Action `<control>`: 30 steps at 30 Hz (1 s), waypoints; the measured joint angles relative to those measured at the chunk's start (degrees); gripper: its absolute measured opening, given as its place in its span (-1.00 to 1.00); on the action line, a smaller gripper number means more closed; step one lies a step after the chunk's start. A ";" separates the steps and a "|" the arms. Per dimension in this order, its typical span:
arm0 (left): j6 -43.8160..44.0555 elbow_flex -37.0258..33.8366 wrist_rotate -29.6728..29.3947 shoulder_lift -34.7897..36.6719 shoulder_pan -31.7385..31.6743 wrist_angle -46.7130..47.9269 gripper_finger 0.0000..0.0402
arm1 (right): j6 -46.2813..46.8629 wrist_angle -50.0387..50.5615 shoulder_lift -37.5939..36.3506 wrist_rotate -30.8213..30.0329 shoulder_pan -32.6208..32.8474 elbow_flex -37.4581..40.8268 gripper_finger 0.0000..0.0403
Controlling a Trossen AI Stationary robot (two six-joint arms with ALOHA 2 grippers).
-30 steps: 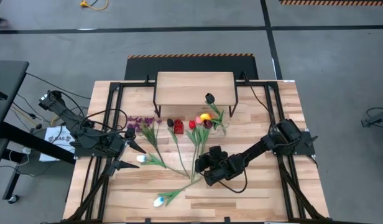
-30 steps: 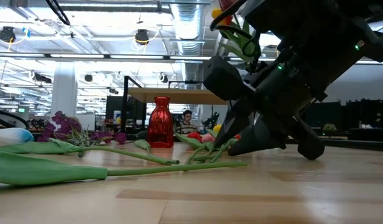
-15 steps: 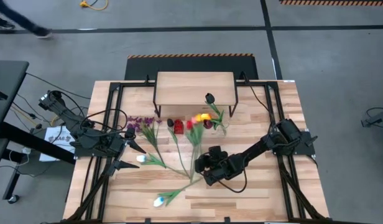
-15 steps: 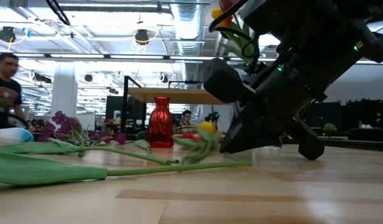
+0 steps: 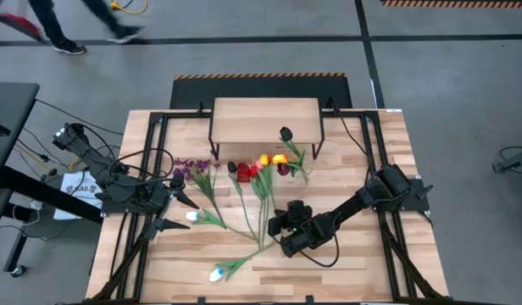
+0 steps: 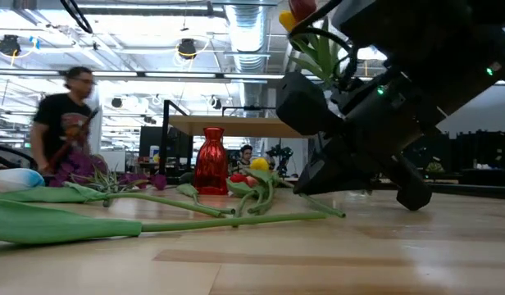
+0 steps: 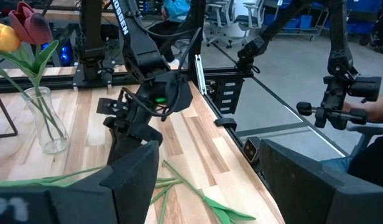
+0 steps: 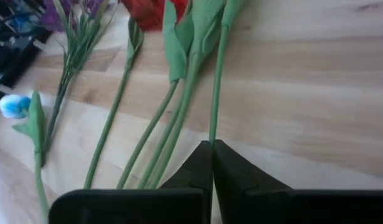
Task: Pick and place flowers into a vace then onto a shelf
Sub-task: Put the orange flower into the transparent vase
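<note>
- Jaws of the right gripper (image 8: 211, 163) were clenched tight on a thin green stem of the artificial long-stemmed tulips (image 5: 263, 182) lying fanned across the worktop's middle; the left gripper (image 5: 180, 212) waited released beside the purple blossoms (image 5: 191, 166).
- Stems judged light, springy and slick; a hold low on the stem looked safest, sparing the soft heads.
- Clear glass vase (image 7: 47, 122) already held three tulips, near the small light-wood shelf on black legs (image 5: 264, 119).
- Plank worktop (image 5: 363, 271) was smooth wood.
- Beyond it a person (image 6: 65, 119) crossed the room.
</note>
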State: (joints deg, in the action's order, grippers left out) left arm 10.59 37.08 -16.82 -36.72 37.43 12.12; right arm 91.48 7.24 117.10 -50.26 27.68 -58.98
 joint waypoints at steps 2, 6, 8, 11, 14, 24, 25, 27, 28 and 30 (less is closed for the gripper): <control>0.01 0.00 0.00 0.01 0.00 -0.02 0.33 | -0.02 0.27 -0.11 -1.61 0.33 0.08 -0.99; 0.68 0.00 -0.01 0.00 0.00 0.00 0.33 | -0.35 0.63 -0.46 -4.60 0.63 0.15 -1.00; 0.68 0.00 -0.02 0.01 0.00 0.00 0.33 | -0.40 0.56 -0.50 -5.92 0.78 0.07 -1.00; 0.70 0.00 -0.01 0.01 0.00 0.00 0.33 | -1.67 0.42 -0.55 -6.90 1.14 -0.75 -1.00; 0.70 0.00 0.00 -0.01 0.00 0.00 0.33 | -3.97 0.38 -0.61 -7.26 1.45 -1.95 -1.00; -0.05 0.00 -0.02 0.01 0.00 0.02 0.33 | -17.71 0.23 -0.76 -8.93 3.77 -8.12 -1.00; -0.19 0.00 -0.02 -0.01 0.00 0.02 0.33 | -18.71 0.23 -0.76 -9.43 4.05 -8.56 -1.00; -0.17 0.00 -0.04 0.01 0.02 0.00 0.33 | -20.70 0.27 -0.76 -11.07 4.51 -9.44 -1.00; -0.13 0.00 -0.07 -0.02 0.01 0.00 0.33 | -21.54 0.26 -0.76 -11.82 4.75 -9.87 -1.00; -0.14 0.00 -0.07 0.00 0.02 0.00 0.33 | -23.74 0.30 -0.79 -13.13 5.05 -10.75 -1.00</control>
State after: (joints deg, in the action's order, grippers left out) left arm 10.45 37.08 -16.88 -36.72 37.45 12.12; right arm 67.74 7.54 116.31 -63.40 32.73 -69.73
